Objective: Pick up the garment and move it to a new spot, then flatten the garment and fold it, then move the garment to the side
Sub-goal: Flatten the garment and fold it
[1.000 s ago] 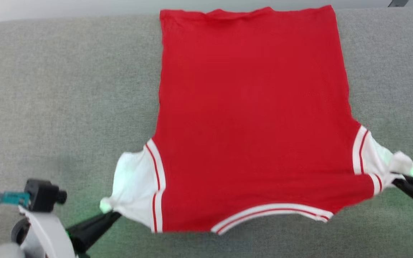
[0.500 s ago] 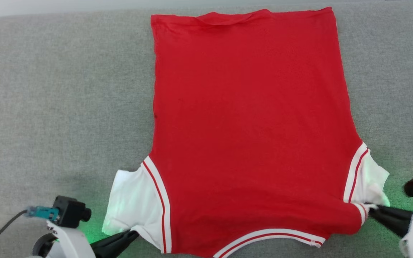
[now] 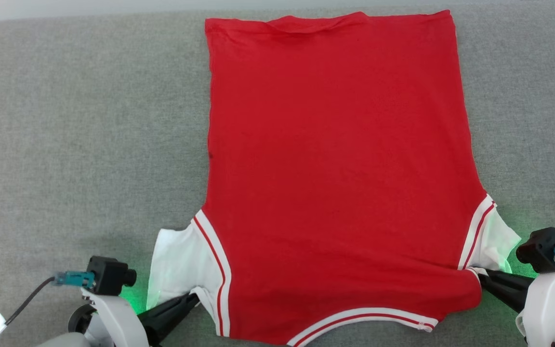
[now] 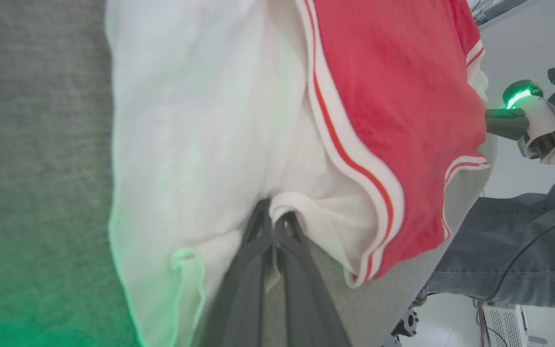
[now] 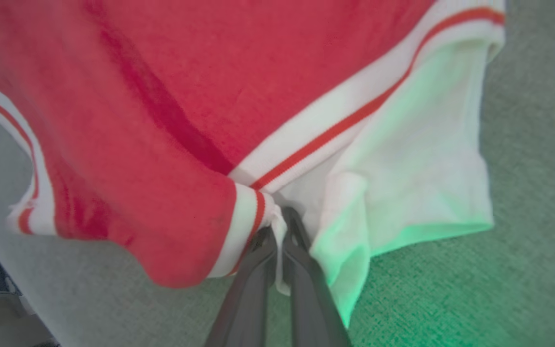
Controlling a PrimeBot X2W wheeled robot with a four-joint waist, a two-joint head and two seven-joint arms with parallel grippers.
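Note:
The garment (image 3: 335, 159), a red T-shirt with white sleeves and striped trim, lies spread flat on the grey surface, collar end nearest me. At the lower left my left gripper (image 3: 191, 300) is shut on the white sleeve's near edge; the left wrist view shows its fingers pinching white cloth (image 4: 272, 219). At the lower right my right gripper (image 3: 481, 278) is shut on the garment where the striped band meets the other sleeve; in the right wrist view the cloth (image 5: 258, 207) bunches between its fingers. The garment's near edge lies on the surface.
The grey fabric surface (image 3: 85, 144) stretches wide to the left of the garment and narrower to the right. In the left wrist view a person's leg in jeans (image 4: 513, 250) stands beyond the surface's edge, close to my right arm (image 4: 533, 115).
Both grippers have pulled the sleeves back toward me and lower, and the garment has slid nearer and lies smoother. The head view has shifted a little too.

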